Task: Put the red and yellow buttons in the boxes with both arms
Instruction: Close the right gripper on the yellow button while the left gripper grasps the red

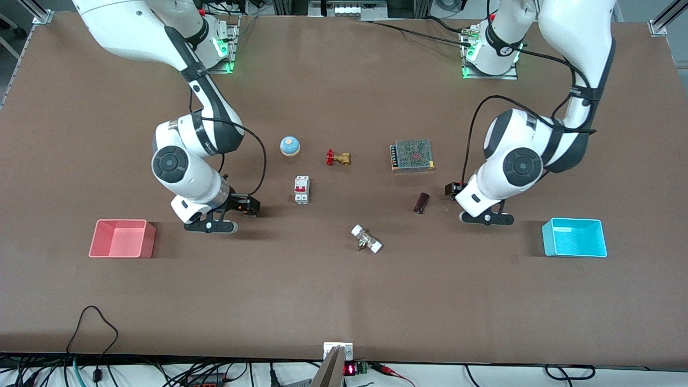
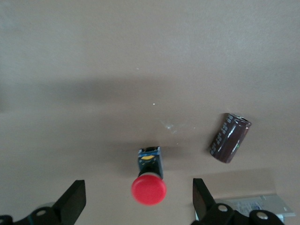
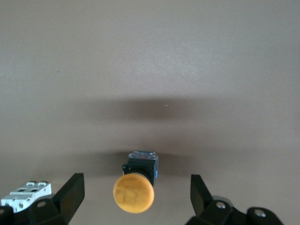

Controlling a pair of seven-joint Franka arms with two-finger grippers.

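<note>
The red button (image 2: 148, 190) stands on the table on its black base, well below my open left gripper (image 2: 139, 198), which does not touch it. In the front view this gripper (image 1: 454, 189) is well above the table beside the dark capacitor (image 1: 421, 202). The yellow button (image 3: 133, 192) stands well below my open right gripper (image 3: 136, 193), untouched. In the front view an orange spot shows under that gripper (image 1: 243, 206). The salmon-pink box (image 1: 146, 239) sits at the right arm's end, the cyan box (image 1: 546, 237) at the left arm's end.
Mid-table are a blue dome bell (image 1: 289, 145), a brass valve with a red handle (image 1: 338, 158), a white circuit breaker (image 1: 301, 189), a mesh-topped power supply (image 1: 412, 155) and a white fitting (image 1: 366, 238). The capacitor also shows in the left wrist view (image 2: 229, 137).
</note>
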